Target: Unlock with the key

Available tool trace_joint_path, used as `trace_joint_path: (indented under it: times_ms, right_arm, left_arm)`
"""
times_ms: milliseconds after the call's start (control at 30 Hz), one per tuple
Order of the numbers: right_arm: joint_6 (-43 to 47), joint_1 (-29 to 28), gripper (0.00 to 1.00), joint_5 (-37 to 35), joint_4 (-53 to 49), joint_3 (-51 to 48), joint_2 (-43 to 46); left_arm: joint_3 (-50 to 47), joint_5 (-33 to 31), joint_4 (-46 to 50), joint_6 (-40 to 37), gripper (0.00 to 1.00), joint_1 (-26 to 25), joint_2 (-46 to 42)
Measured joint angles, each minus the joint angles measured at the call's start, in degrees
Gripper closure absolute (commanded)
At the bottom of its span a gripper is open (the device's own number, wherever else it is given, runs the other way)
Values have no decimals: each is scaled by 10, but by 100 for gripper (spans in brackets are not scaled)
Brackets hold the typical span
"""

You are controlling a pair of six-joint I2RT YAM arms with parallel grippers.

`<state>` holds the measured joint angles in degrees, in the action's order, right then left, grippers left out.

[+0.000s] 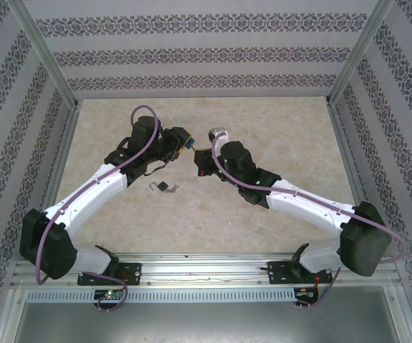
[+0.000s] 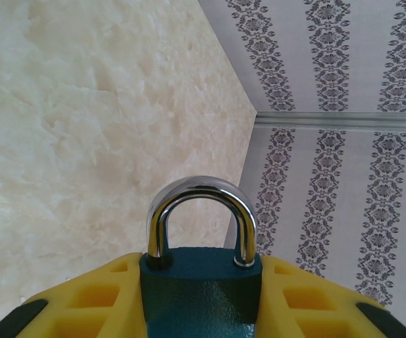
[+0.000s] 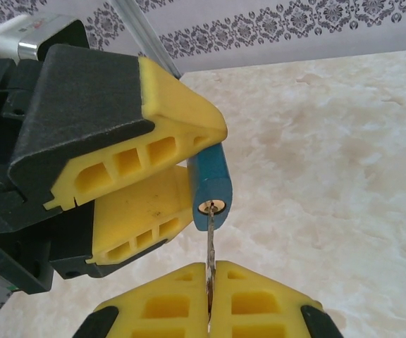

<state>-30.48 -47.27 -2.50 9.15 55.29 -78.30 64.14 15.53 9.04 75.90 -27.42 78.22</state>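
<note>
From above, the left hand (image 1: 189, 146) and right hand (image 1: 202, 156) meet tip to tip over the tabletop (image 1: 277, 136). A small lock (image 1: 162, 187) lies nearer the bases than both.

The left wrist view shows the left hand grasping the padlock (image 2: 201, 292) by its teal body, with both legs of the shackle (image 2: 201, 193) seated.

The right wrist view adds the key (image 3: 209, 243), clenched in the right hand, its tip in the keyhole (image 3: 212, 206) beside the left hand's fingers (image 3: 168, 141).

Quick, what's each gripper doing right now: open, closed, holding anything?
Left gripper: closed on the blue padlock.
Right gripper: closed on the key, tip at the keyhole.
</note>
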Motion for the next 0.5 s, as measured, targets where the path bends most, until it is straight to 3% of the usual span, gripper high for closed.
trace_joint_path:
  times_ms: [233,500]
  right_arm:
    - [13,-2,100,-12,-71,41,-2]
    - [-50,26,100,33,-77,49,-8]
  left_arm:
    - [3,7,0,0,66,0,3]
    - [3,5,0,0,67,0,8]
